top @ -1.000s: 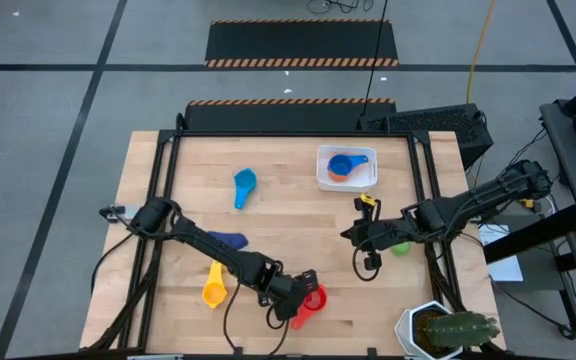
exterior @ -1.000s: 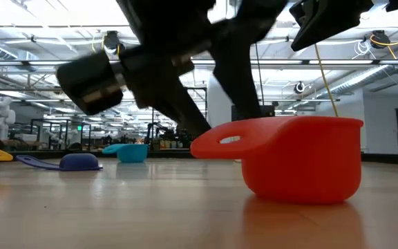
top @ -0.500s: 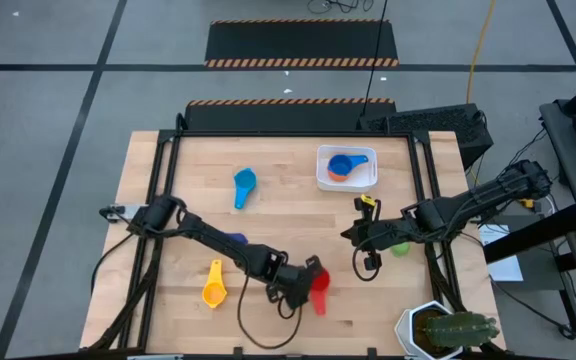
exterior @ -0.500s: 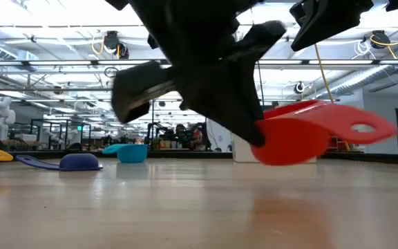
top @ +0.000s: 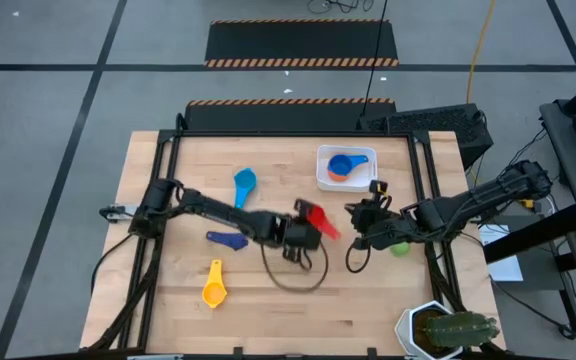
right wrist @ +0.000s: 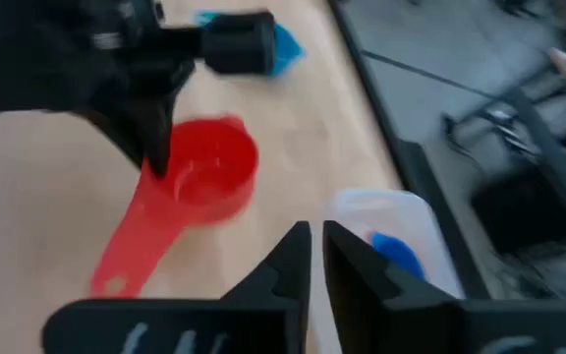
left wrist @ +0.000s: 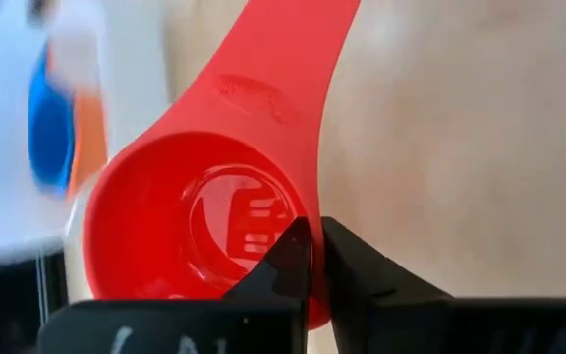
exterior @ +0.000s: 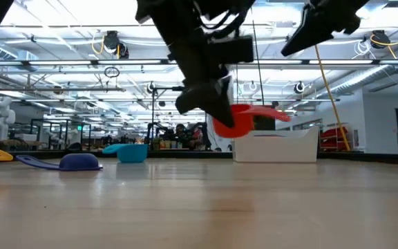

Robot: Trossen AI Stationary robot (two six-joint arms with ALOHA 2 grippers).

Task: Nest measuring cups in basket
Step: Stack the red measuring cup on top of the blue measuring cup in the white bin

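Observation:
My left gripper [top: 306, 224] is shut on the red measuring cup [top: 318, 218] and holds it above the table's middle; it also shows in the low view [exterior: 244, 117] and the right wrist view [right wrist: 199, 162]. My right gripper [top: 360, 226] hovers just right of it, shut and empty. The white basket [top: 346, 168] stands at the far right with a blue cup [top: 340, 165] nested in an orange one [left wrist: 91, 147]. The light blue [top: 244, 183], navy [top: 228, 239] and yellow [top: 214, 288] cups lie on the table's left half. The green cup [top: 400, 247] lies under my right arm. My left gripper pinches the red cup's bowl wall [left wrist: 311, 258] beside the root of the handle, one finger [left wrist: 288, 251] inside the bowl and one outside. The fingers come from the table's left, slanting down. The cup is lifted clear and tilted, its handle [right wrist: 131, 251] pointing toward my right gripper.
A white pot with a cactus [top: 443, 330] stands at the table's near right corner. My left arm's cable [top: 293, 275] loops over the middle of the table. Bare wood lies between the red cup and the basket.
My left gripper has taken hold of the red cup near the table's front edge, lifted it clear and carried it toward the far edge and the basket, rolling its wrist; the cup has turned about and now tilts. My right gripper has turned its wrist in place.

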